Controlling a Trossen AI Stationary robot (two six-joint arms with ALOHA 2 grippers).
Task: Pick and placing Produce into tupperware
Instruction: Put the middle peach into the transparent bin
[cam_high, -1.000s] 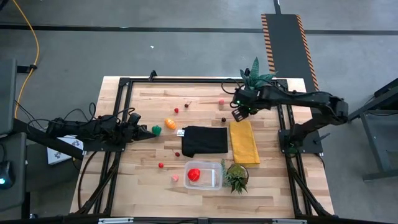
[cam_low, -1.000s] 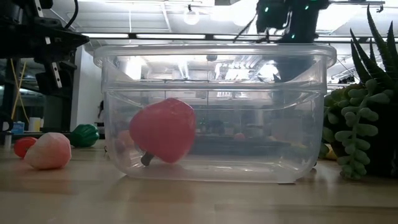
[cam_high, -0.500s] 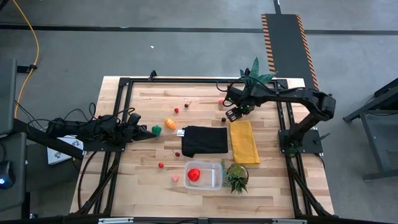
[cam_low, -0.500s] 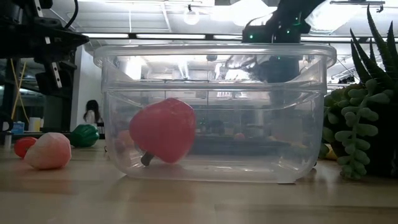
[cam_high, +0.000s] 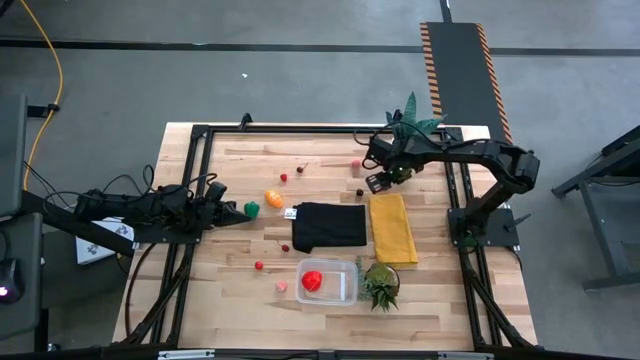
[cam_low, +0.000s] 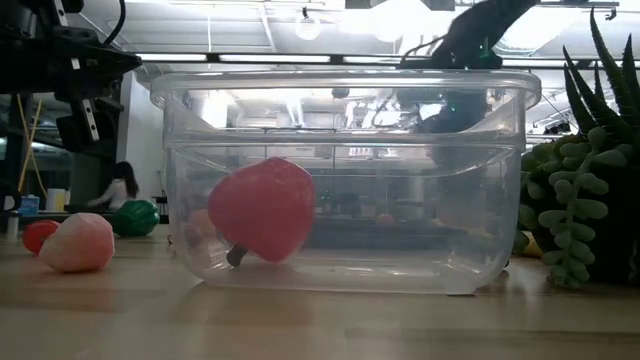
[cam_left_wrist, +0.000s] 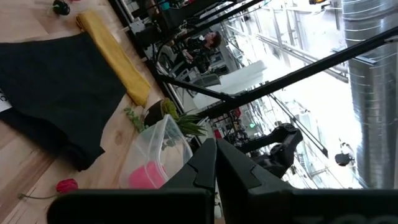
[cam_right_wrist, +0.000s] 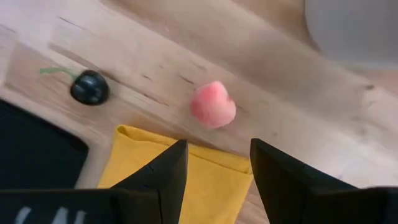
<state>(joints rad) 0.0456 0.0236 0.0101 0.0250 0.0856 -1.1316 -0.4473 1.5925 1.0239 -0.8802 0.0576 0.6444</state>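
The clear tupperware (cam_high: 328, 281) stands near the front edge with a larger red produce piece (cam_low: 262, 208) lying on its floor. My right gripper (cam_high: 378, 181) points down, open, above the far end of the yellow cloth (cam_right_wrist: 186, 177). A pink piece (cam_right_wrist: 212, 105) lies on the wood just past its fingers, and a dark berry (cam_right_wrist: 89, 87) lies farther off. An orange piece (cam_high: 273, 198) and a green one (cam_high: 251, 209) lie at the left, close to my shut left gripper (cam_high: 240, 215). Small red berries (cam_high: 283, 179) and a pink piece (cam_low: 78, 242) lie scattered about.
A black cloth (cam_high: 329, 226) lies flat mid-table beside the yellow cloth (cam_high: 393, 228). One spiky potted plant (cam_high: 380, 285) stands right of the tub, another (cam_high: 410, 118) at the far edge behind my right arm. A black frame (cam_high: 200, 135) rims the table.
My right gripper has come down toward the table and shifted a little toward the left edge, still open. It now hangs low over the yellow cloth's far end, by the pink piece. No produce has moved.
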